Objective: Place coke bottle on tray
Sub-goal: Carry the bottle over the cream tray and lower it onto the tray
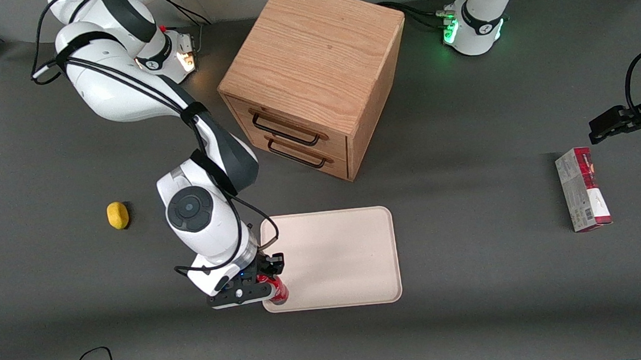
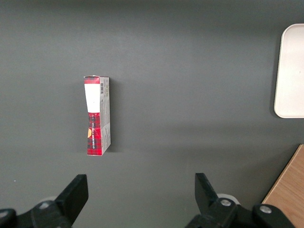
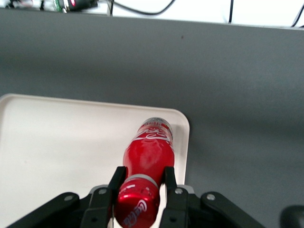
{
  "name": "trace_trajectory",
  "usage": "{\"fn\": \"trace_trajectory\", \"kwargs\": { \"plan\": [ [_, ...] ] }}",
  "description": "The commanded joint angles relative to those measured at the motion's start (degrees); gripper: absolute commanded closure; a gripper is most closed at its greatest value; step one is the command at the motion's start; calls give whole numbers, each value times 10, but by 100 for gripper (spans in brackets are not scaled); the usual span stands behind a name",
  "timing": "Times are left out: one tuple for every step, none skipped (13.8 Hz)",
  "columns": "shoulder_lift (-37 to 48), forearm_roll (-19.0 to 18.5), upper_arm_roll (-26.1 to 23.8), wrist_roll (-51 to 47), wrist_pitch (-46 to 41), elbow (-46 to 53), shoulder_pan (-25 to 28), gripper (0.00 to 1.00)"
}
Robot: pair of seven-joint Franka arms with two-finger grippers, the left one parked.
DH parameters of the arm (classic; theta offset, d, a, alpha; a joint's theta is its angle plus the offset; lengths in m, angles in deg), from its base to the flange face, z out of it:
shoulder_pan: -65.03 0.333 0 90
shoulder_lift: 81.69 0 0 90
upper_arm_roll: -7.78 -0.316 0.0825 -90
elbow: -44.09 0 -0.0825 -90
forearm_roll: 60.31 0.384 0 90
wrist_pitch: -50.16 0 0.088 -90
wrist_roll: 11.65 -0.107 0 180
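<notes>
The coke bottle point(image 1: 279, 291) is small, glossy red, with white lettering. It is between the fingers of my right gripper point(image 1: 266, 288), which is shut on it near its cap. The right wrist view shows the bottle point(image 3: 149, 154) pointing away from the gripper point(image 3: 143, 178), with its base over a corner of the cream tray point(image 3: 61, 142). In the front view the tray point(image 1: 338, 256) lies nearer the camera than the cabinet, and the bottle is at its camera-side corner toward the working arm's end. I cannot tell whether the bottle touches the tray.
A wooden drawer cabinet point(image 1: 312, 77) stands farther from the camera than the tray. A yellow lemon point(image 1: 118, 215) lies toward the working arm's end. A red-and-white carton point(image 1: 582, 189) lies toward the parked arm's end, also in the left wrist view point(image 2: 97, 116).
</notes>
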Motion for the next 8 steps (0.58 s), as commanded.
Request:
{"fn": "trace_trajectory", "kwargs": {
  "plan": [
    [15,-12,9,13,16,-29,-2,100],
    [15,-13,9,13,26,-36,-2,100],
    [15,-12,18,13,37,-44,-2,100],
    [15,-12,22,9,47,-50,-2,100],
    [15,-10,22,1,55,-56,-2,100],
    [15,11,24,-12,61,-57,-3,100],
    [16,29,32,-24,69,-58,-3,73],
    [16,32,35,-35,76,-62,-1,65]
  ]
}}
